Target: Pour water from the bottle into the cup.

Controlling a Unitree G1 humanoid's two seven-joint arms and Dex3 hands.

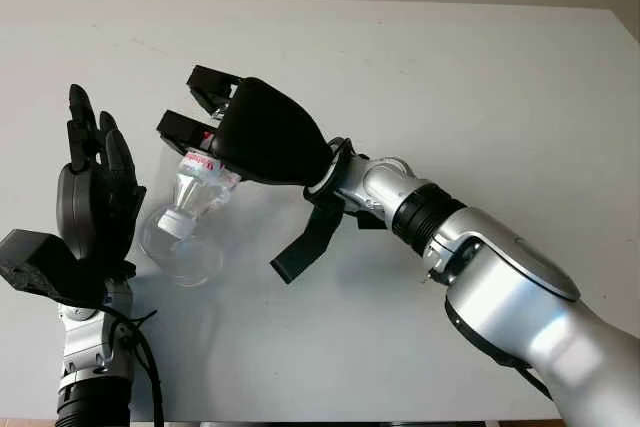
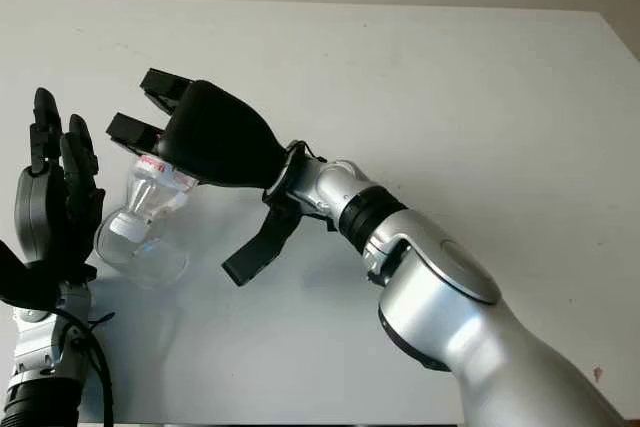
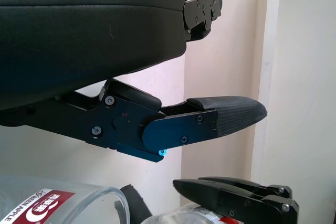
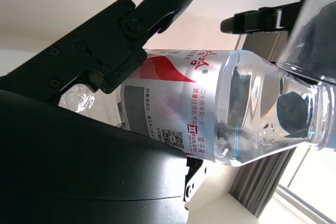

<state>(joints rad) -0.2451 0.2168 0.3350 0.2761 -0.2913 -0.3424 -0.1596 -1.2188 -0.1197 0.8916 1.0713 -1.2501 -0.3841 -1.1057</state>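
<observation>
White surface [image 1: 480,77] under me, pale wall behind, and very little else in play. My right hand [image 1: 255,132] was out over the left part of that surface, fingers clenched around the body of the bottle [image 1: 203,182], red label against my palm. I had the bottle tipped well over, neck down and toward my left, so its mouth sat at the rim of the cup [image 1: 180,242]. That angle was the whole point: the bottle's shoulder had to be above the opening for water to run. My right wrist view showed the water pooled in the bottle's shoulder and neck, right at the cup's glass edge.

The cup, clear glass, stood on the surface directly beneath the bottle's mouth, close enough that they looked to be touching, though I could not be sure.

My left hand [image 1: 95,182] was held nearly level just beside the cup on its outer side, open, holding nothing. I judged it was there as a guard, ready to steady the cup if the bottle nudged it.

The pour looked to be under way; how much water had reached the cup I could not tell.
</observation>
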